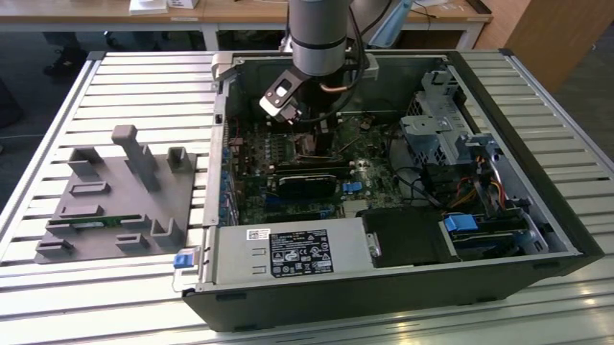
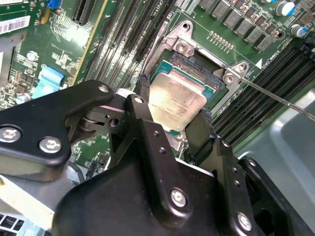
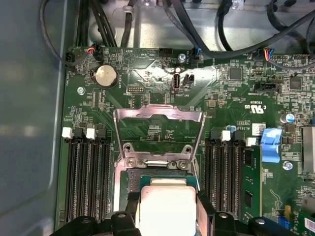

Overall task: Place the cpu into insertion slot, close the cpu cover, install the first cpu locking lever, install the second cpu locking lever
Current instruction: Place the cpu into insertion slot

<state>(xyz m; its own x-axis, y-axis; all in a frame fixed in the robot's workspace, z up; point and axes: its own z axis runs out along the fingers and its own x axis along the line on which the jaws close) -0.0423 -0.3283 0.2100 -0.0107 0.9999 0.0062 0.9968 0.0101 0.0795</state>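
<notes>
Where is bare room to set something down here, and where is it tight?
Free: slatted table at the exterior view's left, around the grey fixture. Tight: inside the computer case, where the gripper holds the cpu at the insertion slot.

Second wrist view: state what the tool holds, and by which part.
The tool grips the cpu by two opposite side edges, at the insertion slot.

Grey cylindrical arm (image 1: pixel 324 32); black angular fingers (image 2: pixel 144 118), silver screw heads (image 2: pixel 178 197).
</notes>
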